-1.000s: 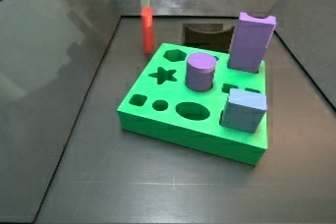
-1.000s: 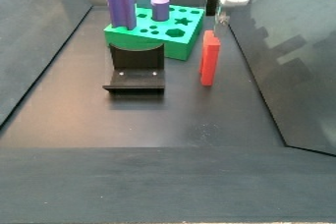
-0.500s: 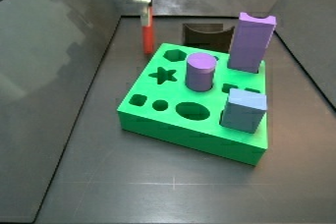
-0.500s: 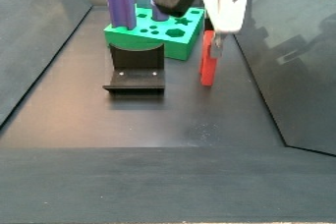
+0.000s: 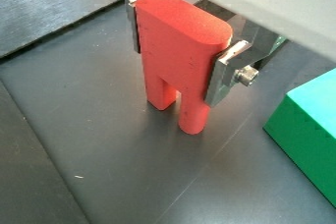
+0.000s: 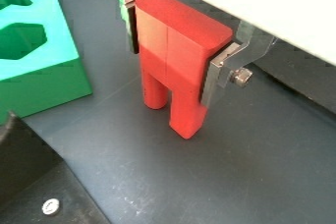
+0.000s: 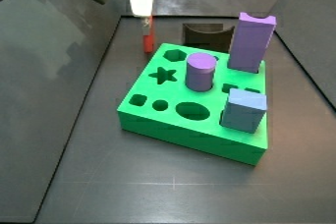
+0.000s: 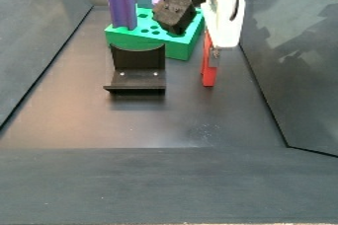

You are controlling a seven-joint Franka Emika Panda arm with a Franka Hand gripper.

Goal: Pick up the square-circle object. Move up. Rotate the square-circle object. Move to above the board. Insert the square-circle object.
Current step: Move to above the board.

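Since a second ago the gripper [image 5: 178,46] has descended around the slim red square-circle object [image 5: 180,56], standing beside the green board [image 7: 191,100]; silver plates flank its top, apparently touching. Probably light, rigid; grip the flat sides.

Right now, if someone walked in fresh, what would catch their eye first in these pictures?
Probably the red square-circle object standing upright on the dark floor, with the gripper down around its upper part, a silver finger on each side. Next comes the bright green board beside it, with purple pieces standing in it.
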